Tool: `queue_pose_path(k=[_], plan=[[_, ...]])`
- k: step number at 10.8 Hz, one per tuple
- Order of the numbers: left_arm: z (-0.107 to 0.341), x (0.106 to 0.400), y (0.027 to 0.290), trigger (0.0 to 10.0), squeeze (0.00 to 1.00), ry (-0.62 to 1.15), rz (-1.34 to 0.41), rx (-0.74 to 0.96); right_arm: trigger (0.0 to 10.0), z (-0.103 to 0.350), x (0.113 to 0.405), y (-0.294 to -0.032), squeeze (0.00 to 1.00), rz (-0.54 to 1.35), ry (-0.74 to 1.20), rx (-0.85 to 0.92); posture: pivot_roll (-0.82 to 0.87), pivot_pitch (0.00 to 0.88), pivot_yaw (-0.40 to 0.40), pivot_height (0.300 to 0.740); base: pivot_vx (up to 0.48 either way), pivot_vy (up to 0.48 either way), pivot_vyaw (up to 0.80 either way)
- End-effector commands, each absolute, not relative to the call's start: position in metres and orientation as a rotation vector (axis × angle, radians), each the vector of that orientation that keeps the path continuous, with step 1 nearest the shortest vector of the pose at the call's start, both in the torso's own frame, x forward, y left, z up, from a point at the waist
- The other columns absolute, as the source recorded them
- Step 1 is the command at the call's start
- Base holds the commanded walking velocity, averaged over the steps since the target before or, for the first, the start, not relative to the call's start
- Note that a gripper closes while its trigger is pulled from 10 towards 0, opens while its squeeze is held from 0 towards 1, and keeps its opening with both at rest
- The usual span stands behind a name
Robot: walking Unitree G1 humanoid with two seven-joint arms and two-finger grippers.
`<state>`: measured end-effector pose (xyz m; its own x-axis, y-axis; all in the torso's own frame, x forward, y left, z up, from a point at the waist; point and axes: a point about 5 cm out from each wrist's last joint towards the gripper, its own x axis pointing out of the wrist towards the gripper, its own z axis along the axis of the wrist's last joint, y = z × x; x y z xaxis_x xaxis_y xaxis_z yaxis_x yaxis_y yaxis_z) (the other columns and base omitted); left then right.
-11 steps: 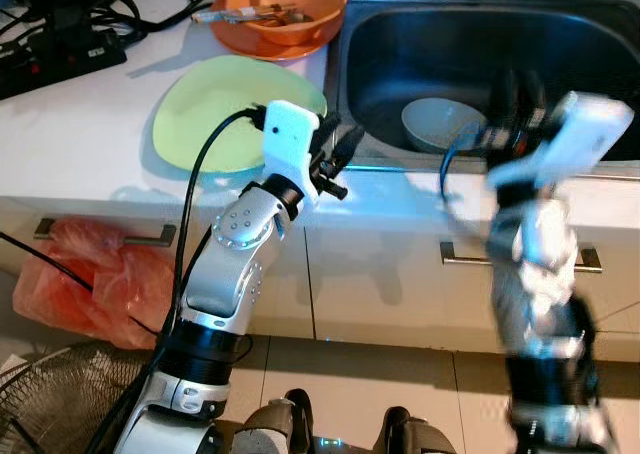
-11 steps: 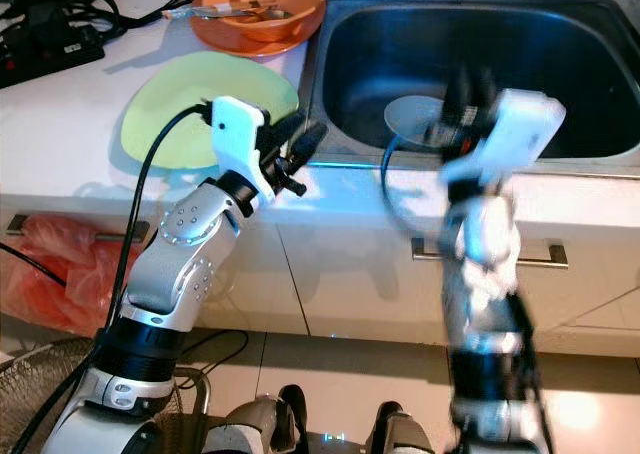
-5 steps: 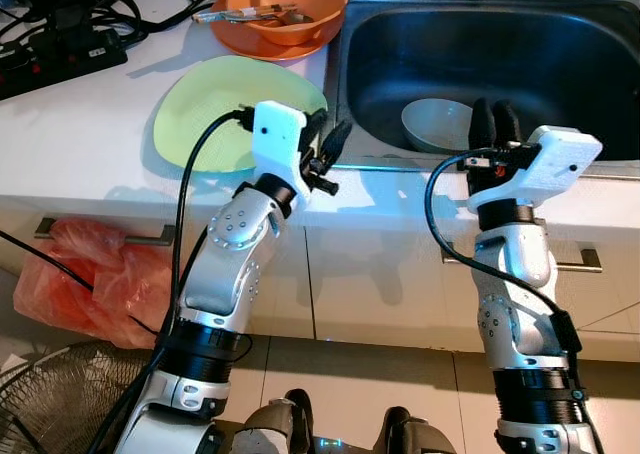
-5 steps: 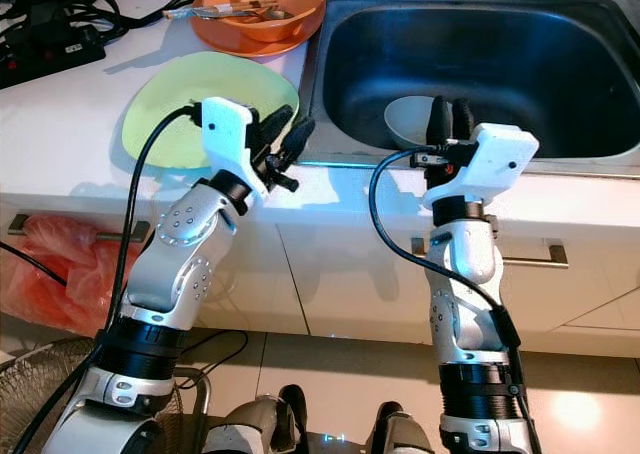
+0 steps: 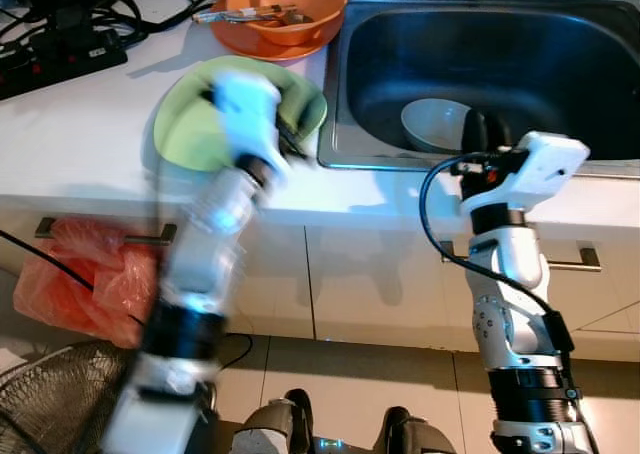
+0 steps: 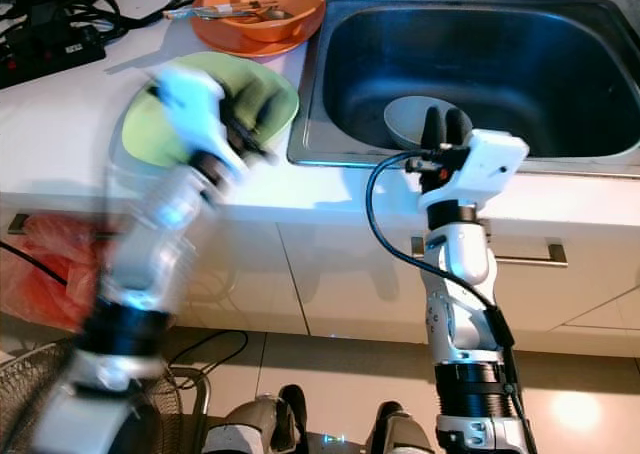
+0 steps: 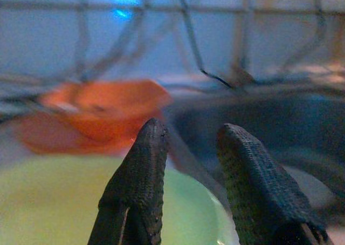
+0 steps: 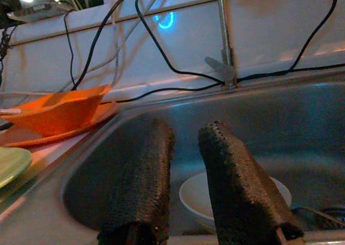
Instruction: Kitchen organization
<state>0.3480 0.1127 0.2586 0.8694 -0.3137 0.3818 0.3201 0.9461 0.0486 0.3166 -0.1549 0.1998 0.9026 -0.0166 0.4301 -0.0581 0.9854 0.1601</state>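
Observation:
A light green plate (image 5: 185,124) lies on the white counter left of the steel sink (image 5: 560,54). My left arm is blurred in motion above it; the left gripper (image 7: 191,129) is open over the plate's near edge, nothing between its fingers. Behind the plate an orange bowl (image 5: 290,4) holding utensils rests on an orange plate. A white bowl (image 5: 435,124) sits in the sink. My right gripper (image 5: 480,132) hangs over the sink's front rim, beside that white bowl (image 8: 194,194), open and empty.
A black power strip with tangled cables (image 5: 60,49) occupies the counter's back left. A faucet (image 8: 222,34) rises behind the sink. Below the counter are drawer handles (image 5: 590,264), a red plastic bag (image 5: 90,274) and a fan grille (image 5: 50,404) on the floor.
My left arm has swung up and left from the counter's front edge to over the green plate. My right arm has steadied at the sink's front rim and edged slightly left.

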Motion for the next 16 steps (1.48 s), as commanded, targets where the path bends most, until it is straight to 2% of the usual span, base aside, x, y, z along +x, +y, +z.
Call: queue_pose_path(k=[1,4,5,6,9,10,14,16], plan=[[0.272,0.348,0.13,10.0,0.0,-0.432,-0.256,-0.024,10.0,0.198,0.317,-0.153,0.0,0.03,-0.431,0.167,0.09,0.191,0.074,0.74,0.0,0.0,0.0],[0.278,0.349,0.199,10.0,0.0,-0.412,-0.01,0.012,10.0,0.196,0.318,-0.151,0.0,0.03,-0.425,0.171,0.1,0.196,0.075,0.74,0.0,0.0,0.0],[0.273,0.347,0.216,10.0,0.53,-0.387,0.036,0.023,10.0,0.195,0.318,-0.151,0.0,0.029,-0.421,0.17,0.1,0.198,0.073,0.74,0.0,0.0,0.0],[0.269,0.344,0.23,10.0,1.0,-0.364,0.074,0.019,10.0,0.195,0.318,-0.151,0.0,0.028,-0.419,0.172,0.1,0.202,0.071,0.74,0.0,0.0,0.0],[0.261,0.339,0.251,10.0,1.0,-0.314,0.143,-0.048,10.0,0.191,0.318,-0.15,0.0,0.034,-0.406,0.175,0.11,0.208,0.069,0.74,0.0,0.0,0.0],[0.255,0.336,0.259,10.0,1.0,-0.273,0.095,-0.143,10.0,0.19,0.318,-0.15,0.0,0.04,-0.397,0.174,0.11,0.209,0.071,0.74,0.0,0.0,0.0],[0.237,0.326,0.28,10.0,1.0,-0.159,0.064,-0.239,10.0,0.188,0.318,-0.144,0.0,0.117,-0.38,0.178,0.11,0.206,0.074,0.74,0.0,0.0,0.0],[0.237,0.324,0.279,10.0,1.0,-0.12,0.019,-0.27,10.0,0.186,0.318,-0.14,0.0,0.125,-0.376,0.178,0.12,0.202,0.075,0.74,0.0,0.0,0.0]])
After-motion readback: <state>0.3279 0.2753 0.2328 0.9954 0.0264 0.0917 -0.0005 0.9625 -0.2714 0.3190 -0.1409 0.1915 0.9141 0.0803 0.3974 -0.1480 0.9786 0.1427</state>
